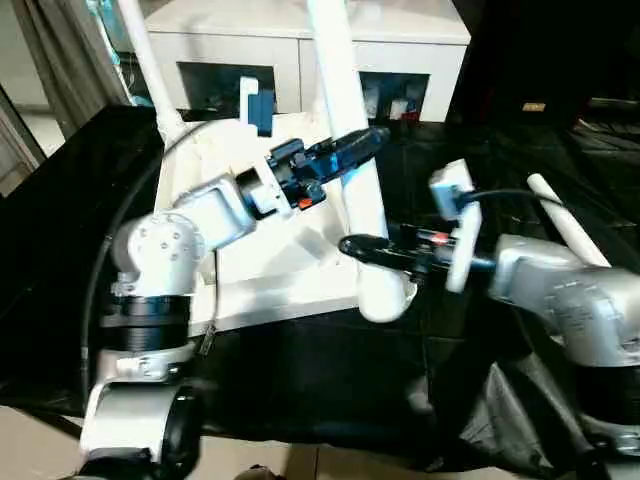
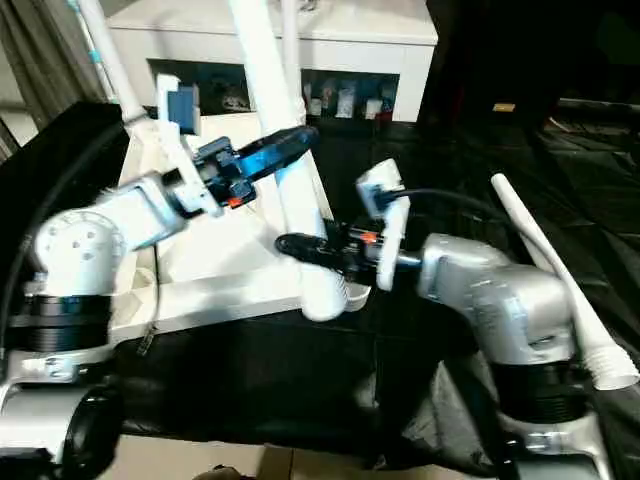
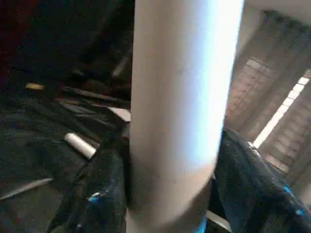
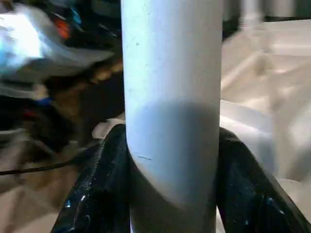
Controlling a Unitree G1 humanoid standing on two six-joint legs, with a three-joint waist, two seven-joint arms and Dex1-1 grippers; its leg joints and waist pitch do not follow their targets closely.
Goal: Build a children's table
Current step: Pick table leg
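Note:
The white table top (image 1: 255, 270) lies underside up on the black cloth. One white leg (image 1: 343, 120) stands tilted at its near right corner, flared end (image 1: 385, 295) down at the socket. My left gripper (image 1: 365, 142) is shut on this leg about halfway up, and its fingers (image 3: 99, 194) press both sides of the tube. Lower down, my right gripper (image 1: 358, 245) is shut on the same leg, with its fingers (image 4: 99, 194) hugging the tube. A second leg (image 1: 148, 65) stands upright at the far left corner. A loose leg (image 2: 550, 280) lies on the cloth to the right.
A white cabinet (image 1: 300, 40) with glass doors stands just behind the table top. Black cloth (image 1: 300, 370) covers the work surface, and its near edge drops to pale floor. Grey curtains (image 1: 50, 50) hang at the far left.

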